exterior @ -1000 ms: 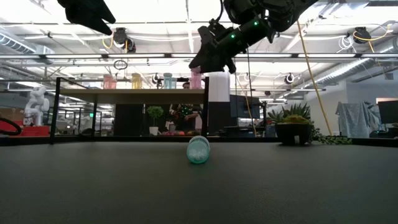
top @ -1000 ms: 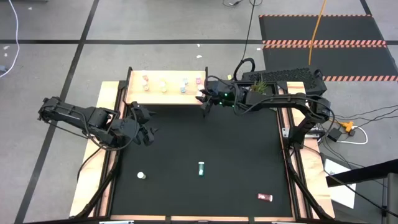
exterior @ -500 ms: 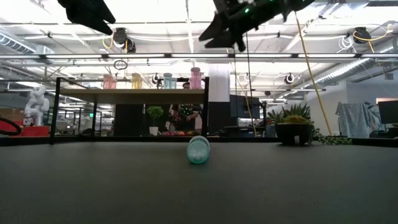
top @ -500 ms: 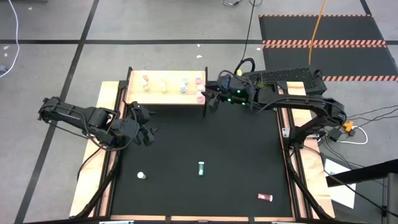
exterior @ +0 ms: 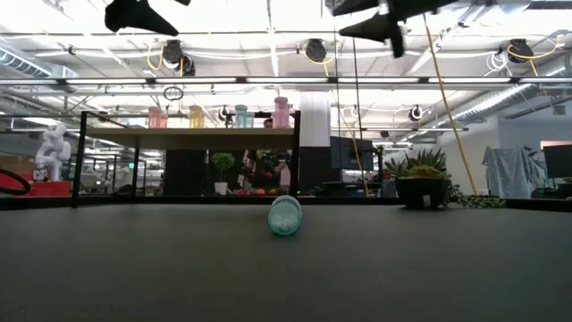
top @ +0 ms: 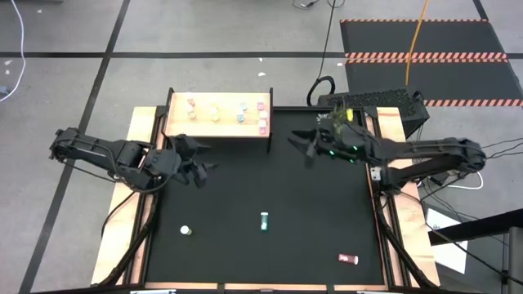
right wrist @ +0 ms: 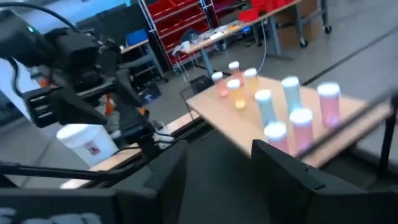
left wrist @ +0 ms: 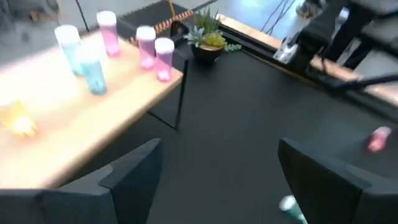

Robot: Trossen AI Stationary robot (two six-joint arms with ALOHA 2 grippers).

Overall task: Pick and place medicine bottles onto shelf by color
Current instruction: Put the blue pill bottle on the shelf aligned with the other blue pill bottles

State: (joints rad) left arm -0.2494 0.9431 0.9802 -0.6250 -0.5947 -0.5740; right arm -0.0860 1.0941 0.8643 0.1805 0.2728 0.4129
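Pale wood shelf [top: 219, 124] (thin black metal legs), matt black table [top: 310, 212]

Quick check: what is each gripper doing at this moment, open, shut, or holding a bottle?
Left gripper: open, empty, above the mat near the shelf.
Right gripper: open, empty, above the mat to the right of the shelf.

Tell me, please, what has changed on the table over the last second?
The right gripper, open and empty, pulled back from the shelf toward the table's right side. The pink bottle it was at now stands beside another pink bottle on the shelf's right end. The left gripper barely shifted; the three bottles lying on the mat stayed put.
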